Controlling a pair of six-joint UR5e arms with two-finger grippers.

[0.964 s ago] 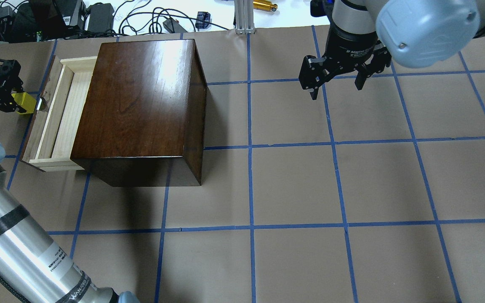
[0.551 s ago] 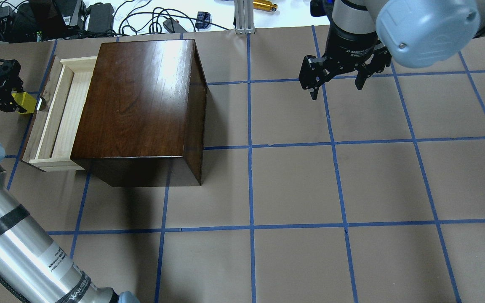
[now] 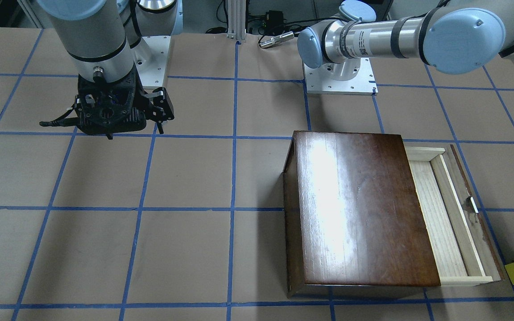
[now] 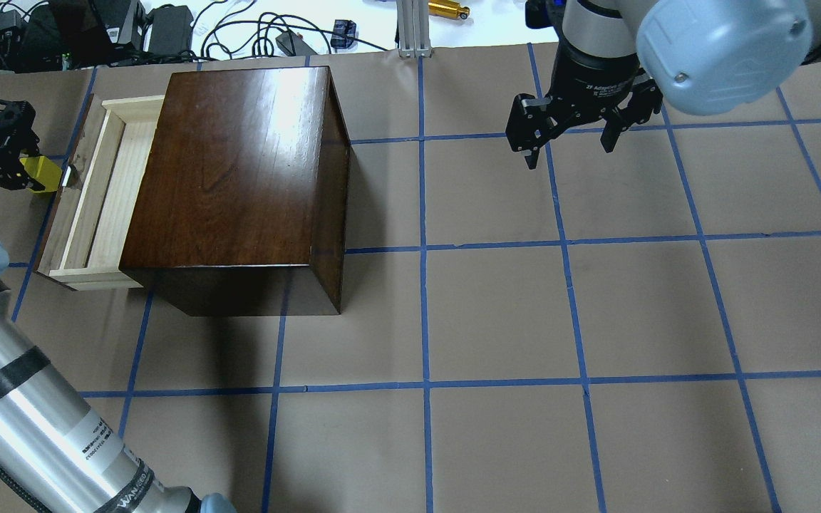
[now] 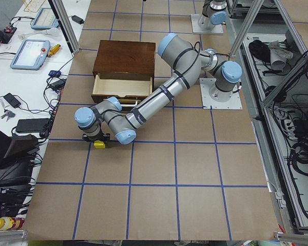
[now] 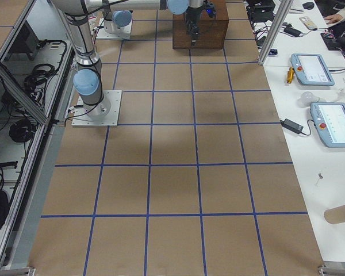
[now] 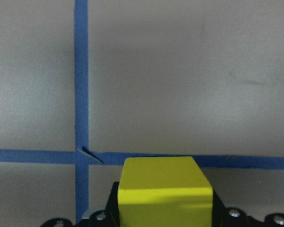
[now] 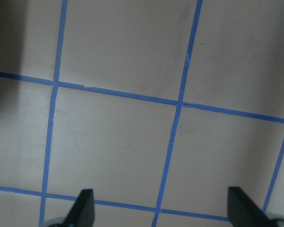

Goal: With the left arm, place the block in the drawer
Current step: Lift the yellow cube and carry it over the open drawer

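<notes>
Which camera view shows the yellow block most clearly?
The left wrist view: the block is large and sharp there. Overhead and front-facing views show it small, just outside the drawer; exterior left shows a yellow speck; the others, nothing.

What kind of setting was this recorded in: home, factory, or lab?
Most likely a robotics lab work cell: a table gridded with blue tape, teach pendants on a white side bench, and power adapters beyond the wooden box.
</notes>
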